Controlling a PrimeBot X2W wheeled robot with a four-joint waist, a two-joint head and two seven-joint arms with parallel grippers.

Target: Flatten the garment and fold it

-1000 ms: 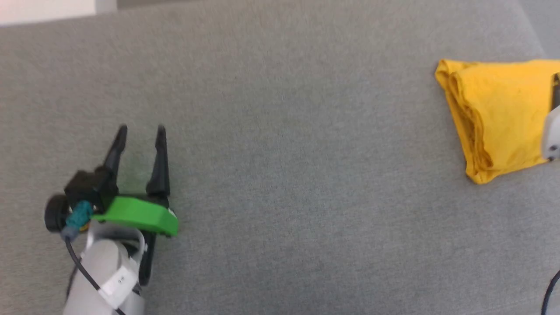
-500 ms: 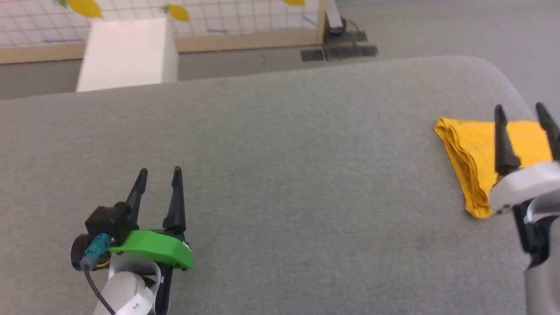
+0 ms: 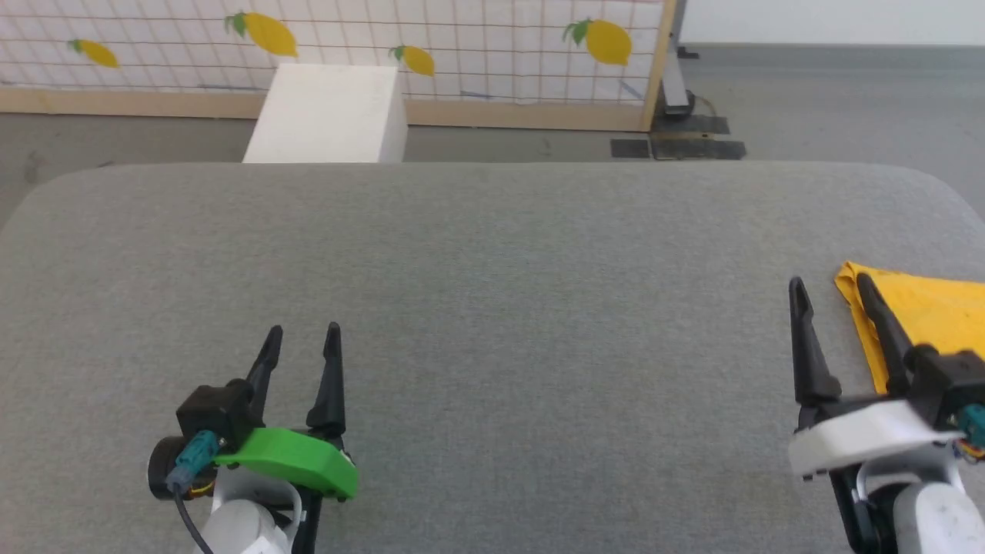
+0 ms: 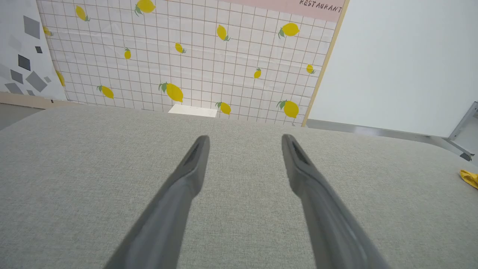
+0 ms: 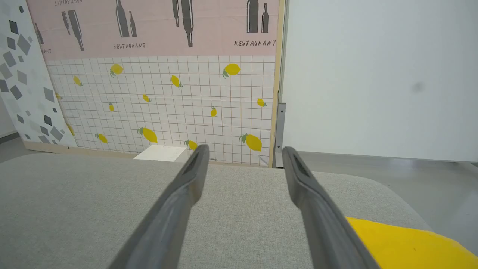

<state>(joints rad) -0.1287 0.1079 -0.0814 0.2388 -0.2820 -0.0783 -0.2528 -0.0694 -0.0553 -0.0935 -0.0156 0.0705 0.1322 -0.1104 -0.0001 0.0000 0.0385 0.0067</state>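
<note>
The garment (image 3: 931,315), bright yellow and folded into a compact stack, lies on the grey padded table (image 3: 492,308) at its right edge; its print is hidden. The right wrist view shows the garment (image 5: 403,246) at the lower right, and a small corner of the garment (image 4: 469,178) shows at the right edge of the left wrist view. My right gripper (image 3: 829,283) stands open just left of the garment, its right finger crossing the cloth's left edge, nothing held. My left gripper (image 3: 302,332) is open over bare table at the lower left, far from the cloth.
Beyond the table's far edge stands a white box (image 3: 327,115) on the floor, in front of a lemon-patterned tiled panel (image 3: 431,46) with a wooden frame. A dark metal stand base (image 3: 677,142) sits on the floor at the back right.
The head camera has tilted up and turned, bringing the far table edge and wall into view. My right gripper, a sliver at the right edge a second ago, now shows whole beside the garment.
</note>
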